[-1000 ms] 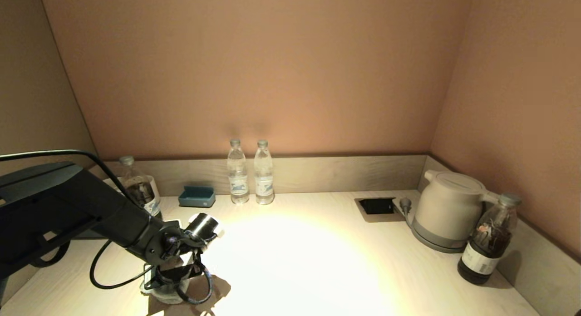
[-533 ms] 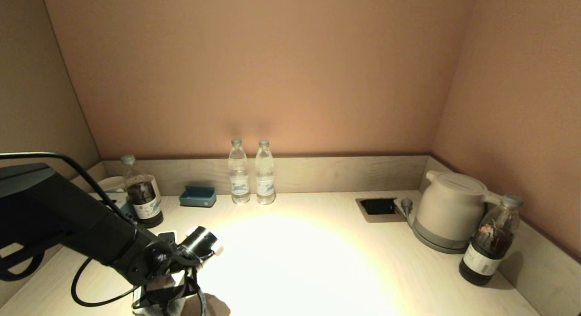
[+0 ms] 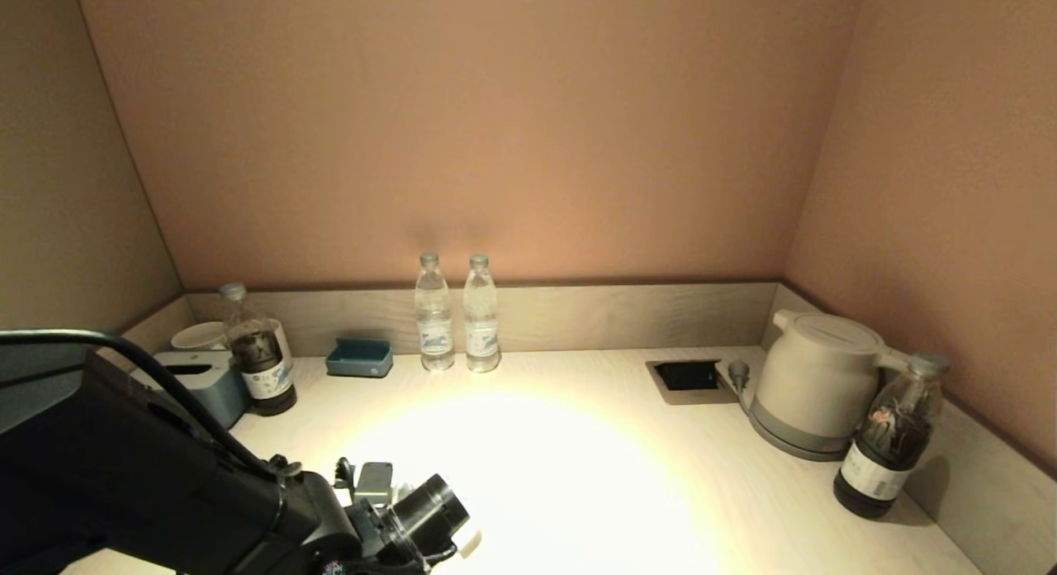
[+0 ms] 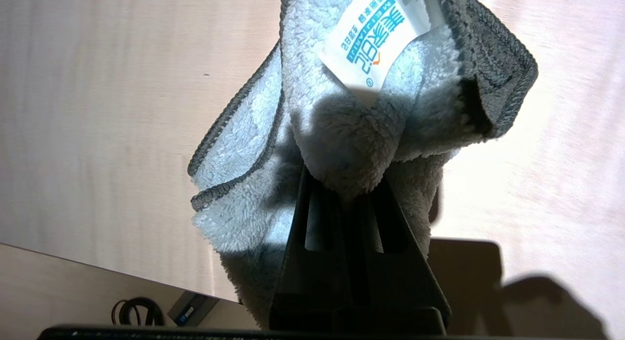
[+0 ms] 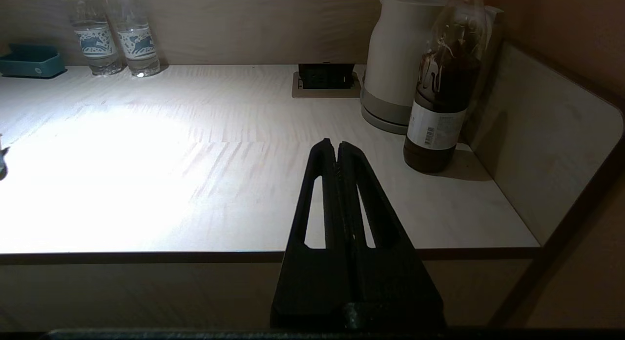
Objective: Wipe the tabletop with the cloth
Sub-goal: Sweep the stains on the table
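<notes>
Between the left gripper [image 4: 349,183] fingers, the cloth [image 4: 342,110] is pinched, bunched just above the tabletop [image 4: 97,110]. Most of the surface looks yet to be wiped. Right gripper [image 5: 337,149] is parked, pressed together, off the front edge.

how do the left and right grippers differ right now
The left gripper is shut on the cloth, whose folds hang around its fingers over the tabletop; the right gripper is shut on nothing. The left works low at the near left of the tabletop, while the right hangs by the front edge, not touching it. Both have black tapered fingers.
</notes>
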Motion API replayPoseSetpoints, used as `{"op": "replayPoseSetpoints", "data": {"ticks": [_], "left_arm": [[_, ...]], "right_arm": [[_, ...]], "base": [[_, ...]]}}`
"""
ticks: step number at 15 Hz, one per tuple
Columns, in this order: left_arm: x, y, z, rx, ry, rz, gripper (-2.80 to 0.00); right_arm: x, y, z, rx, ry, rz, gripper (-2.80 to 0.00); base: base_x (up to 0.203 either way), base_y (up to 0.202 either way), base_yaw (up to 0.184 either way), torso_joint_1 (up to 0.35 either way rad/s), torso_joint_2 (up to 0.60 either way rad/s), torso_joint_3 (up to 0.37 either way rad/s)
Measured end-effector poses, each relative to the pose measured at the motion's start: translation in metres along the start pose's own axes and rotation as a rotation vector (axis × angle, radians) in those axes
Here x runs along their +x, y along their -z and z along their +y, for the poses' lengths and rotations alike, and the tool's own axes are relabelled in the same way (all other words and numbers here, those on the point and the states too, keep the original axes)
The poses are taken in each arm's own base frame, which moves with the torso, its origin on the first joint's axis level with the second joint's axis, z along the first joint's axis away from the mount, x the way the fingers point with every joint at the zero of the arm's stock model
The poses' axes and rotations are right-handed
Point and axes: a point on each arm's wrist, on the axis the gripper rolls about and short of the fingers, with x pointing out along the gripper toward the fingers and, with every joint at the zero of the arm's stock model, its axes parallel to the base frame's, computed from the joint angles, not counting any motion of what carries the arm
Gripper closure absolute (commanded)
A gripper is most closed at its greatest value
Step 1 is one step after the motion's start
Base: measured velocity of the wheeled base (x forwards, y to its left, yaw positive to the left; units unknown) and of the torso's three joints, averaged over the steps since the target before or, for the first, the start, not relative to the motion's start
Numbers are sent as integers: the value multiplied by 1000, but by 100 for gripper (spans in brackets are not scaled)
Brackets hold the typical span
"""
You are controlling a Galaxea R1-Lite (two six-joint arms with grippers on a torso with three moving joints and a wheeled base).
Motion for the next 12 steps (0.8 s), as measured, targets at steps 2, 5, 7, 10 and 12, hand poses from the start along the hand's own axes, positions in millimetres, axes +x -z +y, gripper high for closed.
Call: {"op": "replayPoseSetpoints", "data": {"ticks": [2,5,7,10,12], "left_arm": [[-4,5,-10,27,23,-9,0],[-10,7,-26,86,62,-30,0],[-27,1,-58,142,157,-92,0],[-48,-2,-96,217,265,-167,0],[-57,-9,-118,228,330,-218,0]], "right_arm": [[0,0,0,0,0,0,0],[0,0,0,0,-1,0,0],[0,0,0,0,0,0,0],[0,0,0,0,-1,1,0],[0,0,0,0,-1,1,0]], "base": [[0,0,0,0,0,0],[0,0,0,0,0,0],[0,0,0,0,0,0],[0,0,0,0,0,0],[0,0,0,0,0,0]]}}
